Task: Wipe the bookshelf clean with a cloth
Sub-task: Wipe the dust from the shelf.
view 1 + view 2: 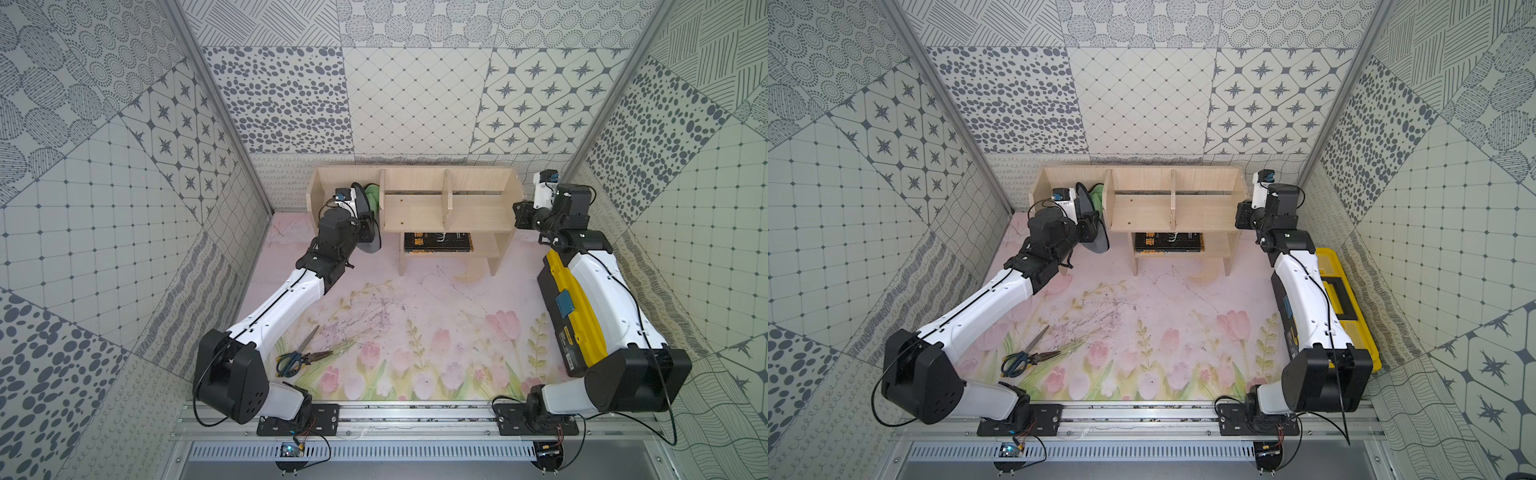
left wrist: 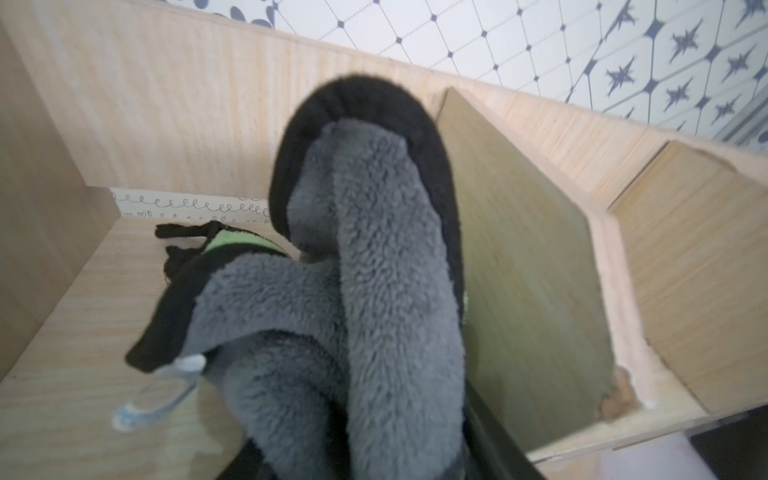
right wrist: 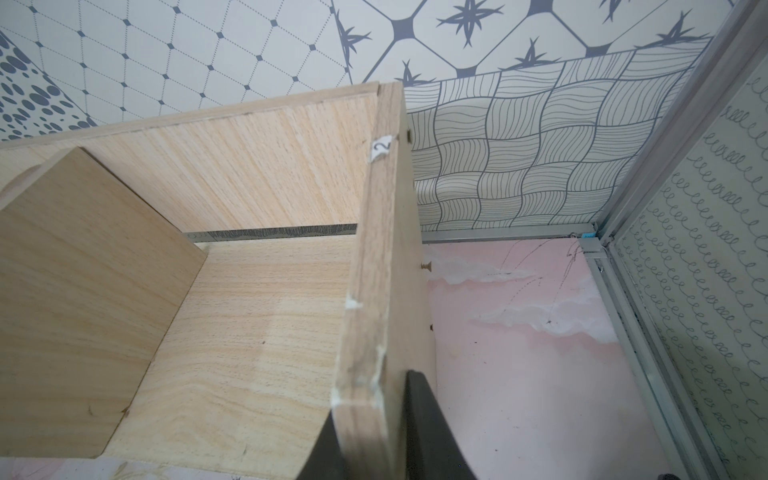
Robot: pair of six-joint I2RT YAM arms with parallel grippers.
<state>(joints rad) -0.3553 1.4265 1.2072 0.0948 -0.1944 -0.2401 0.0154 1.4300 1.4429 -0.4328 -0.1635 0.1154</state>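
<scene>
soft, floppy cloth (image 2: 395, 270) hides left gripper (image 1: 368, 220), cannot tell its jaws; likely best pinched at a fold. right gripper (image 1: 521, 212) clamps stiff bookshelf (image 1: 415, 208).

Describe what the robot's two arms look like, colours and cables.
Both the left arm and right arm have white link shells between chunky black joint housings, with a thin black cable running along each. Each wrist carries a white camera block with a blue part. The right arm's fingers are dark.
</scene>
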